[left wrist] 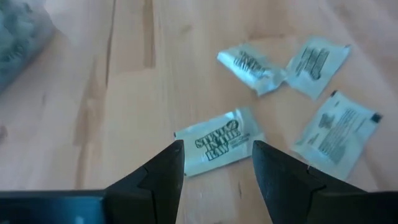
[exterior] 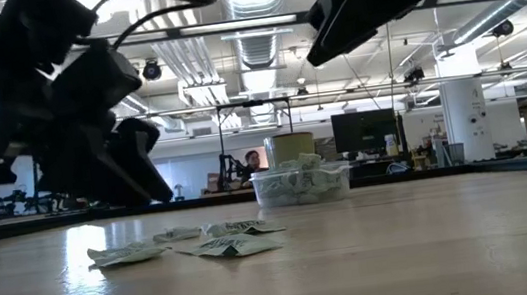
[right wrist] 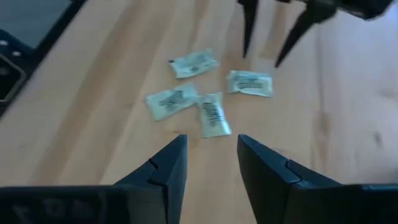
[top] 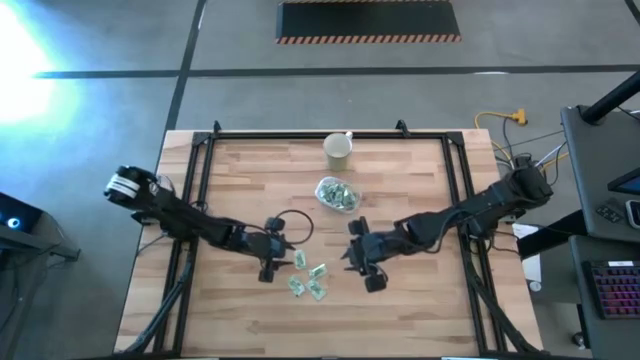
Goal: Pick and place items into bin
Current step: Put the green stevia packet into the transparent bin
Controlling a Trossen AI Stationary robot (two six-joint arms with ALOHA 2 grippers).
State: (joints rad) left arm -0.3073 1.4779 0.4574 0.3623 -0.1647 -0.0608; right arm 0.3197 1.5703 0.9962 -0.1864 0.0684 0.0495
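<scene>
Several small pale-green-and-white packets (top: 308,277) lie flat on the wooden table, just on the near side of its middle. The clear bin (top: 337,193) stands farther back, with more packets in it. My left gripper (left wrist: 217,158) hangs open just above the loose packets, its fingers on either side of one packet (left wrist: 219,144) without touching it. My right gripper (right wrist: 210,155) is open too, higher up and to the right of the group, tipped down toward it with nothing between its fingers. In the high view the left gripper (top: 283,248) and right gripper (top: 346,258) face each other across the packets.
A pale cream cup (top: 338,148) stands near the table's far edge, behind the bin. A black frame (top: 300,136) runs along the table's far edge and down both sides. Bare wood (top: 330,325) lies between the packets and the near edge.
</scene>
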